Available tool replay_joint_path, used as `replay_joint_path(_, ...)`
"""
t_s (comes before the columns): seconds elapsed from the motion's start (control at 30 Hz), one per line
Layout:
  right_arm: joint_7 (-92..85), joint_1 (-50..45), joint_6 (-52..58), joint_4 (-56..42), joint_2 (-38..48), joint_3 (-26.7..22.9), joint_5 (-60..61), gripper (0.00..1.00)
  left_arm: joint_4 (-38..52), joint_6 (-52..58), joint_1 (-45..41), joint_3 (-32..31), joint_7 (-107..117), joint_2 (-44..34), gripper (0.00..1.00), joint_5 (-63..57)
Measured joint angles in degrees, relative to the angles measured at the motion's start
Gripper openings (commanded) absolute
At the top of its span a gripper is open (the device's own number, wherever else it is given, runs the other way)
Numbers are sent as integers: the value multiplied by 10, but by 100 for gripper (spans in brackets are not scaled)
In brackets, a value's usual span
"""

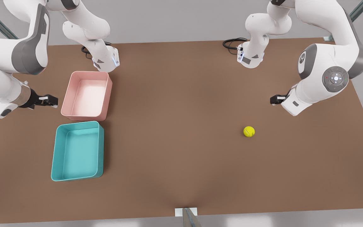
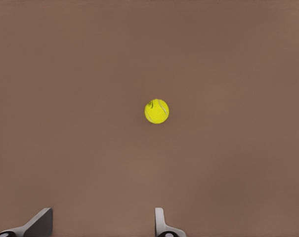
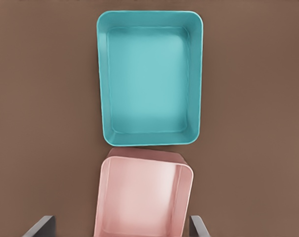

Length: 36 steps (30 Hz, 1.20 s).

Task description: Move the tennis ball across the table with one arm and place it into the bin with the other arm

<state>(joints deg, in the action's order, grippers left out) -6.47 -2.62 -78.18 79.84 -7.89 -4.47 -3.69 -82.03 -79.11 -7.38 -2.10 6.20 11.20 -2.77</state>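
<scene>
The tennis ball [image 1: 249, 131] sits loose on the bare table [image 1: 175, 151], well in from the edge on the front view's right and far from the bin [image 1: 77, 151], which lies near the opposite end, close to the near edge. A pink tray [image 1: 87, 95] stands just behind the bin, almost touching it.

The left gripper [image 1: 274, 100] hangs above the table near the ball, fingers [image 2: 161, 224] spread apart and empty, with the ball lying ahead of them in the left wrist view. The right gripper [image 1: 47, 100] waits beside the pink tray, its fingers [image 3: 40, 227] also wide and empty, looking down on both trays.

The trouble I would expect is the ball itself: it is round and free on a flat top, so a descent that lands off-centre, or one finger touching first, could nudge it away, perhaps toward the table's edge. A push across the table could also send it wide of the other arm's reach. At the far end the two trays are alike in shape and nearly touching, so a slightly misplaced release could drop the ball into the pink one.

Both grippers are partly cut off in their wrist views, showing little beyond the fingertips. In the front view the left gripper is mostly hidden by its own wrist.
</scene>
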Motion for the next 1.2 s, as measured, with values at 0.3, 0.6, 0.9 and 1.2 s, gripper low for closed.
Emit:
replay_joint_path(0.3, -6, -18, -36, 12, -32, -1, -7, 100, -43, -105, 8, 1, -43, 129, 21, 8)
replay_joint_path(0.6, 2, -39, -49, 11, -44, -1, 2, 100, -173, -305, 50, 3, -371, 174, 21, 16)
replay_joint_path(0.9, 7, -39, -51, 11, -48, -1, 3, 100, -251, -425, 49, 3, -655, 178, 21, -23)
replay_joint_path(1.2, 8, -39, -51, 11, -52, -1, 3, 100, -283, -463, 44, 2, -789, 194, 21, -28)
